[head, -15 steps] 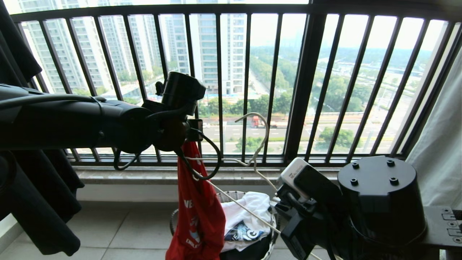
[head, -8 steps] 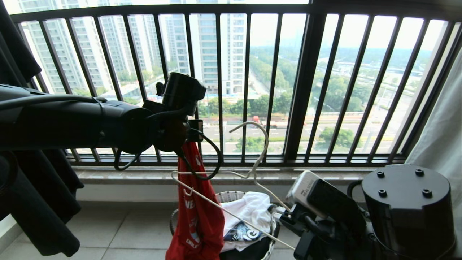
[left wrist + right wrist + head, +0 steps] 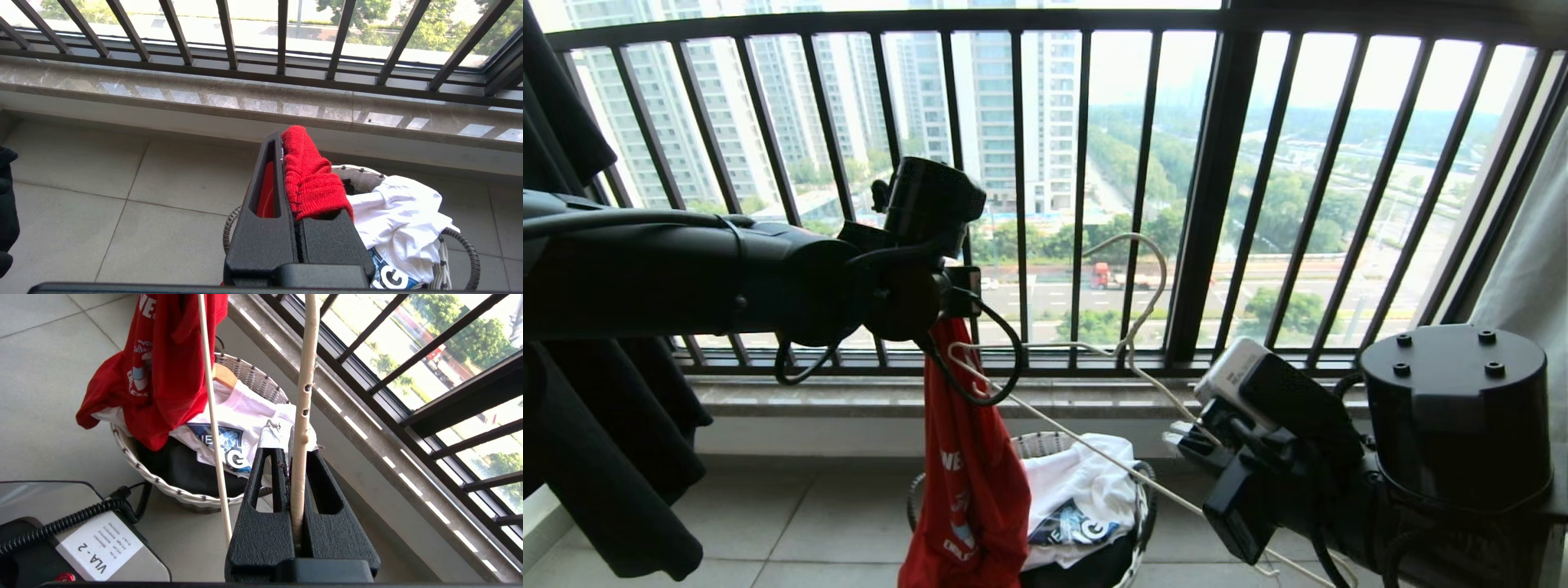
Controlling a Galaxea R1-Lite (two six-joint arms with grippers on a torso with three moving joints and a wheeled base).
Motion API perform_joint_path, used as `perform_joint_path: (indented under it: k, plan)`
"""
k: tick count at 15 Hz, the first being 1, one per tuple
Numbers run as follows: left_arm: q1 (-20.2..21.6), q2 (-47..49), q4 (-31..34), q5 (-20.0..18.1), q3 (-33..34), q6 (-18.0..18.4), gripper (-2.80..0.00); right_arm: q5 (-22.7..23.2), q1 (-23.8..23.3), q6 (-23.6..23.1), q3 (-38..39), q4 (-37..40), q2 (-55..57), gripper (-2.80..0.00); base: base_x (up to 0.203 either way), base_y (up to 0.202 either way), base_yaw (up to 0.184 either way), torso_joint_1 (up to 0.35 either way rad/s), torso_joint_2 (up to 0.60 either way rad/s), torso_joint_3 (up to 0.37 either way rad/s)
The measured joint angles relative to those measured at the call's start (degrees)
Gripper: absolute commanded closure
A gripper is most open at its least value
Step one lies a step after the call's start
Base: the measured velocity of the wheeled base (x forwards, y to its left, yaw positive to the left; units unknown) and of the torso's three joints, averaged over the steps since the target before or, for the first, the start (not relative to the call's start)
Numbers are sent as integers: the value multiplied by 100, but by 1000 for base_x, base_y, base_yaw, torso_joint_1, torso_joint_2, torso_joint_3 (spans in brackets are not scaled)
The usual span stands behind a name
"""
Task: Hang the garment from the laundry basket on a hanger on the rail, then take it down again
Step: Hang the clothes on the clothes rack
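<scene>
The garment (image 3: 972,490), a red T-shirt with white lettering, hangs bunched from my left gripper (image 3: 282,139), which is shut on it above the laundry basket (image 3: 1045,441). Red cloth (image 3: 266,192) shows through a finger slot. My right gripper (image 3: 292,451) is shut on the cream wire hanger (image 3: 303,396), low at the right of the head view. The hanger (image 3: 1147,269) points up-left with its hook before the window bars, and its far shoulder sits by the top of the garment (image 3: 163,367). The rail is out of view.
A black barred window railing (image 3: 1213,188) and a stone sill (image 3: 849,396) close off the front. A white shirt with blue print (image 3: 1086,490) lies in the basket. Dark clothing (image 3: 596,457) hangs at the left, pale cloth (image 3: 1527,269) at the right. A labelled box (image 3: 98,547) sits on the floor.
My right gripper dipped, then rose and shifted right with the hanger, so the hook now stands higher and further right. The left arm and garment have stayed put.
</scene>
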Motion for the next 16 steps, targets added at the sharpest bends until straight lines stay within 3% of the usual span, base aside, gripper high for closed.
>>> perform_joint_path:
  k: [16]
  plan:
    - [-332, -246, 24, -4, 74, -20, 0, 17, -82, 33, -16, -887, 231, 0, 0, 0, 0, 0, 0, 0]
